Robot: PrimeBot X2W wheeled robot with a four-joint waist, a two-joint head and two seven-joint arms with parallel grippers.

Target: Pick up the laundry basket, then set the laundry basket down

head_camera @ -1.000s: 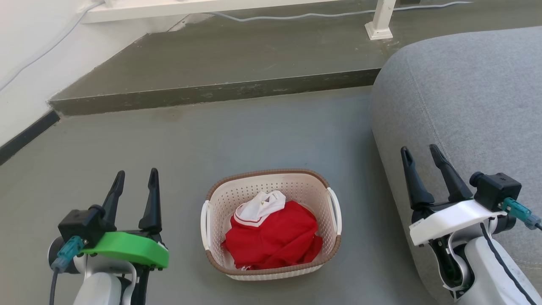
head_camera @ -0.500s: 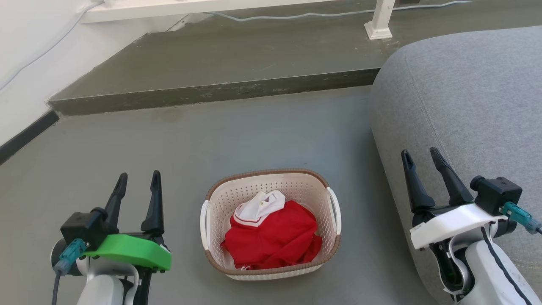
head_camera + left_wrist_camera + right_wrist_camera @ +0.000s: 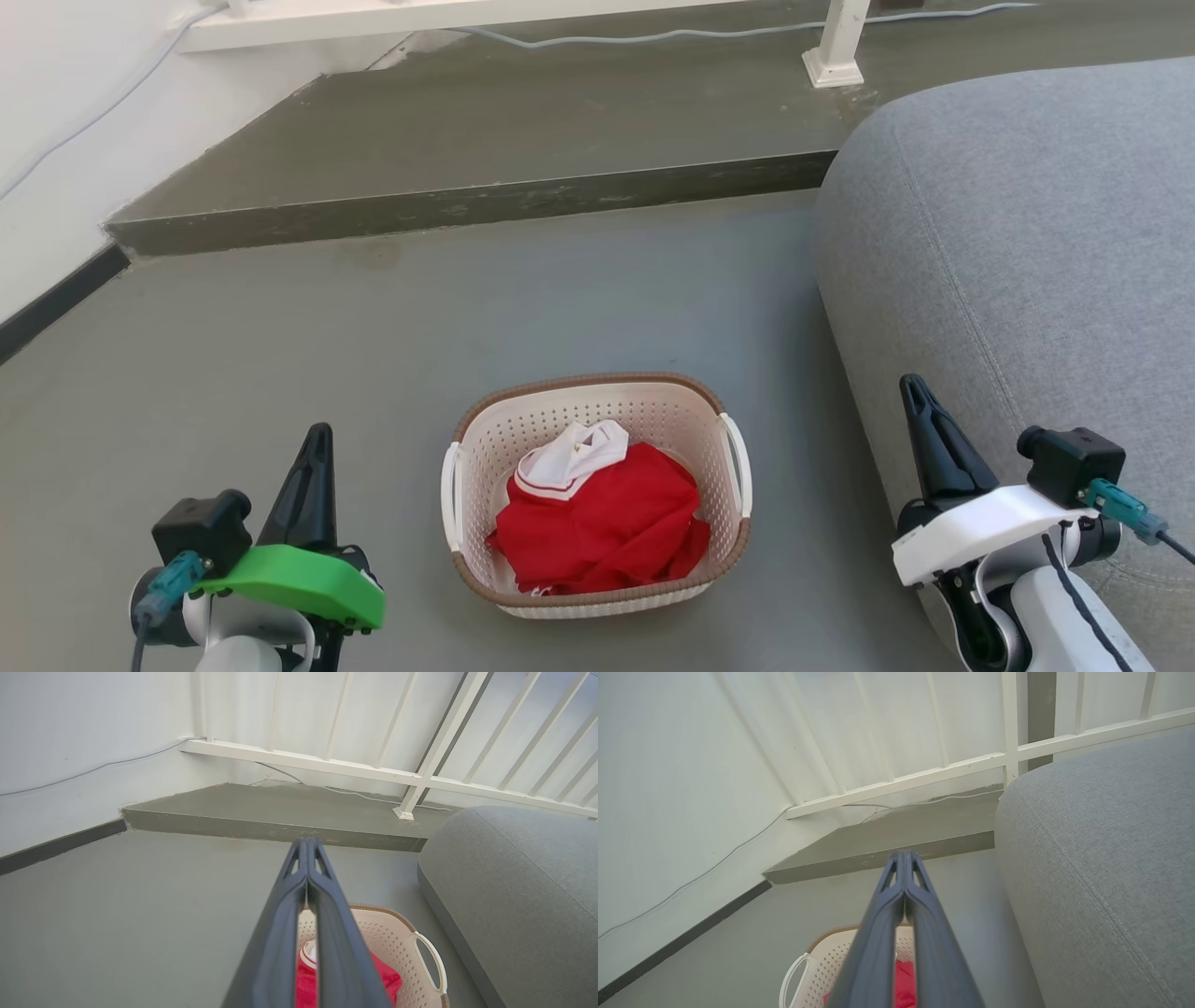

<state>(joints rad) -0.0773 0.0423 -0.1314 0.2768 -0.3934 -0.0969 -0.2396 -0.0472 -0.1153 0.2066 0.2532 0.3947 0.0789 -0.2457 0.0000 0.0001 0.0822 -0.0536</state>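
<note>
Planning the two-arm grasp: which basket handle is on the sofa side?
The right handle of the laundry basket, facing the grey sofa and the right gripper; the left handle faces the left gripper instead.

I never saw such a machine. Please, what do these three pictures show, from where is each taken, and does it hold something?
This is a wheeled robot with two arms. The picture with both arms comes from its head camera, looking down at a grey floor. The left gripper and right gripper are its hands, each two dark fingers, both shut and holding nothing. Between them stands the laundry basket with a red garment inside. A grey cushioned seat lies to the right. The other two pictures come from wrist cameras, looking along the fingers.
</note>
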